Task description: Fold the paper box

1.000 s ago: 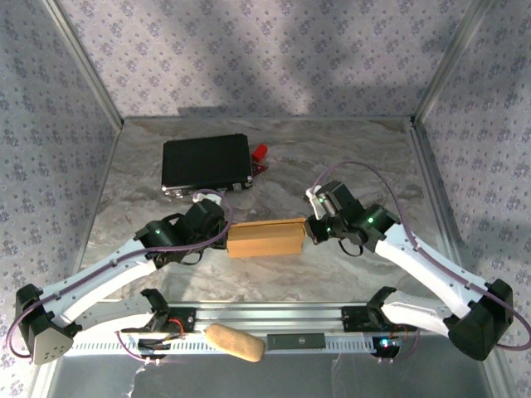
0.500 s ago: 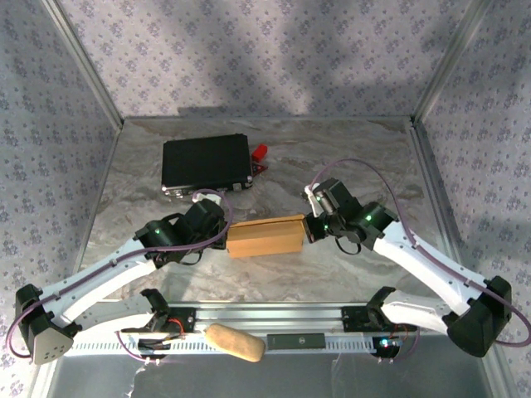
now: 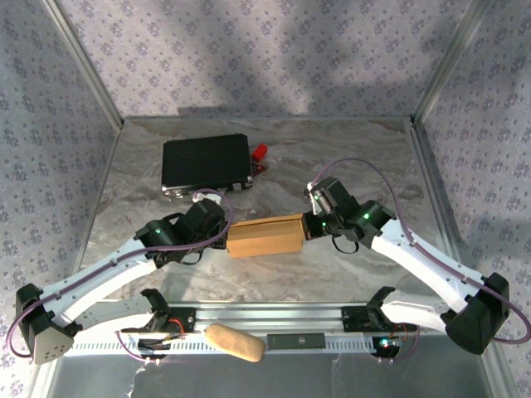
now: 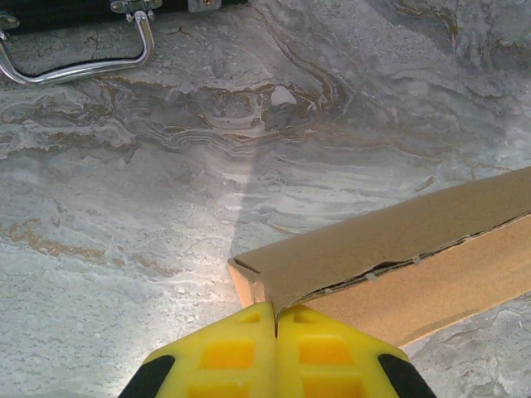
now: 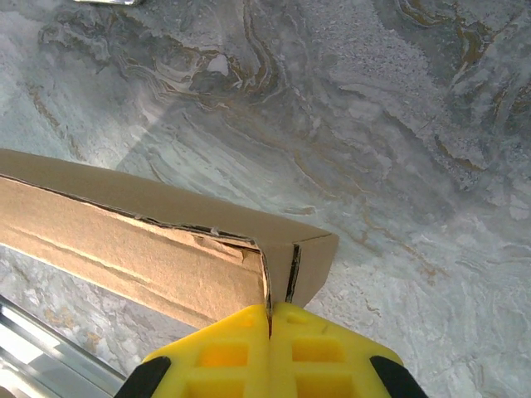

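The paper box [image 3: 265, 235], a brown cardboard carton, is held up above mid-table between both arms. My left gripper [image 3: 224, 230] is at its left end. In the left wrist view the yellow fingers [image 4: 216, 352] are shut on the corner of the box's top flap [image 4: 390, 240], gripper [image 4: 275, 313]. My right gripper [image 3: 308, 225] is at the box's right end. In the right wrist view it [image 5: 270, 312] is shut on the upright edge of the end wall of the box [image 5: 124, 240], beside a slit in the cardboard.
A black case [image 3: 206, 163] lies at the back left, its metal handle [image 4: 83, 65] facing the box, with a small red thing [image 3: 260, 153] beside it. A tan bread-like lump [image 3: 235, 342] rests on the front rail [image 3: 332, 315]. Patterned walls close in the table.
The right gripper has moved in to the box's right end and shut on it. The box's right end has shifted slightly. The left gripper has kept its hold.
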`<action>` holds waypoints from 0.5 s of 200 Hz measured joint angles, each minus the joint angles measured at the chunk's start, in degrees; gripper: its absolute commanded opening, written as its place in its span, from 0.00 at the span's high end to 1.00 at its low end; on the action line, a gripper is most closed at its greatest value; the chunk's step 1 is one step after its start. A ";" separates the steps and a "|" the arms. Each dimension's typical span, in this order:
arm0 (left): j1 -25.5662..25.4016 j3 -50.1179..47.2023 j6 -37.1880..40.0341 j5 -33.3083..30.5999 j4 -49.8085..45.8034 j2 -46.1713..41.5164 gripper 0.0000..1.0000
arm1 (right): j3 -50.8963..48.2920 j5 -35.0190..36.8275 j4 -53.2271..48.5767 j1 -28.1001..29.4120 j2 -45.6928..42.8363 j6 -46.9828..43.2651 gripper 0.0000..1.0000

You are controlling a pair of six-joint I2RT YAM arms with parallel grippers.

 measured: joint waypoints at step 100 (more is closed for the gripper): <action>-0.35 -0.94 -0.22 -1.53 1.40 -0.48 1.00 | -3.65 6.86 4.22 4.48 -0.94 2.80 1.00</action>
